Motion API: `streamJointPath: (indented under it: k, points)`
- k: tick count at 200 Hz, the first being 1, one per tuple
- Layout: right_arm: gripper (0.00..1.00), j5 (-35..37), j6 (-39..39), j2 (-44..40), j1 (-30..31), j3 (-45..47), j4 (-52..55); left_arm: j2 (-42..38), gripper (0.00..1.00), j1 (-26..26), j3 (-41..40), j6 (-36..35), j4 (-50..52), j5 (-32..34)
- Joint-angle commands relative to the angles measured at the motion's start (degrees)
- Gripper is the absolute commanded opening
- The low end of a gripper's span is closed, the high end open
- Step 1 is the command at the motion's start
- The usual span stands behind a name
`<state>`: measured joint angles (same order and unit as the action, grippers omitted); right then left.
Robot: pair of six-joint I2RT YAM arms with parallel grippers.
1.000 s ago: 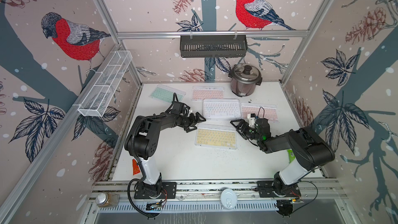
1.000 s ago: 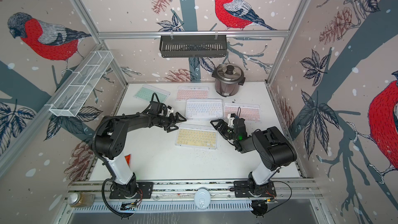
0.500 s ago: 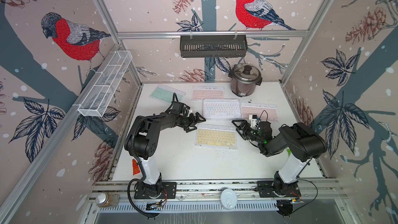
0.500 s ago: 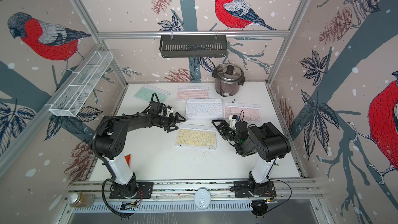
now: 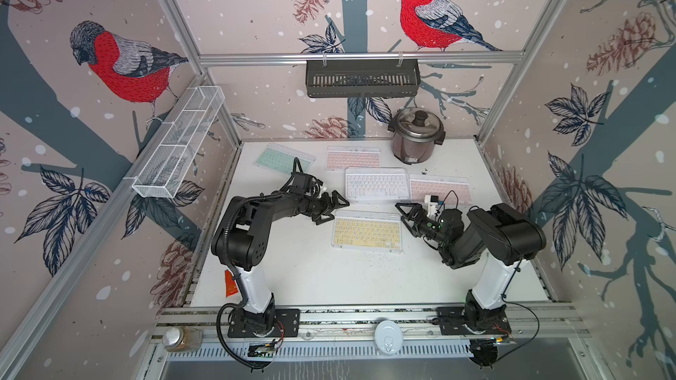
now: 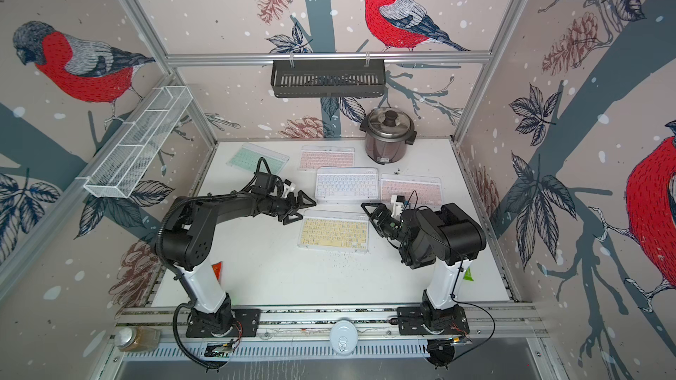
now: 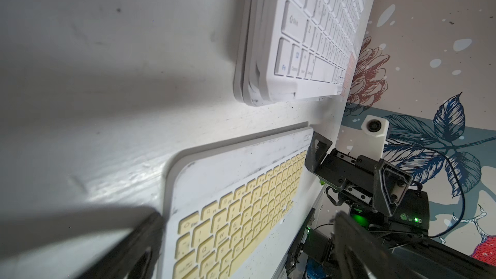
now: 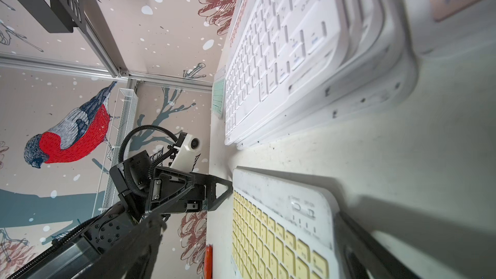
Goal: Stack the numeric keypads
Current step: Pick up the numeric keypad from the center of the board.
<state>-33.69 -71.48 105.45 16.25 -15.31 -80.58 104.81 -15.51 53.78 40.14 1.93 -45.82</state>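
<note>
- Now, the table (image 5: 311, 279) holds keypads in five places. The green keypad (image 5: 283, 157) is at the far left and the back pink keypad (image 5: 353, 158) is beside it. The white keypad (image 5: 376, 184) is in the middle, with the right pink keypad (image 5: 439, 188) just beside its right edge. The yellow keypad (image 5: 367, 230) is nearest to my bases.
- The white keypad is the top of a pile; both wrist views show more frames under its edges.
- The yellow keypad lies flat and alone, apart from the pile, between my two grippers.
- A steel pot (image 5: 415, 137) with its lid on stands in the far right corner, near the back pink keypad and well apart from my arms.
- A black basket (image 5: 362, 78) hangs on the back rail and a wire shelf (image 5: 179, 148) on the left wall, both above the table.
- Small dark crumbs (image 5: 376, 258) lie on the table before the yellow keypad.
- My left gripper (image 5: 337, 210) is low at the left short edge of the yellow keypad, with its jaws spread wide and nothing between them. One fingertip is just beside the far corner; I cannot tell if it touches.
- My right gripper (image 5: 404, 218) is at the right short edge of the same keypad, jaws also wide apart and empty.
</note>
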Motion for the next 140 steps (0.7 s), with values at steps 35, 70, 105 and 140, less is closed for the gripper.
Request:
streamJointPath:
  k: [35, 70, 105, 140]
  points:
    - [1.00, -3.7, 3.5, -5.9, 4.7, -3.4, 11.2, 0.3, 0.99, -0.2, -2.3, 2.9, 1.5, -0.4]
    - [1.00, -2.6, 5.5, -11.0, 6.6, -5.5, 17.9, -0.2, 0.99, -0.2, -3.2, 3.9, -0.3, -1.5]
    - [1.00, -2.5, 7.5, -14.8, 8.1, -7.7, 23.6, -0.8, 0.99, -0.2, -3.7, 4.6, -1.4, -2.3]
    - [1.00, -2.2, 9.5, -18.3, 9.7, -9.4, 28.3, -1.6, 0.99, -0.2, -3.3, 5.3, -2.1, -2.7]
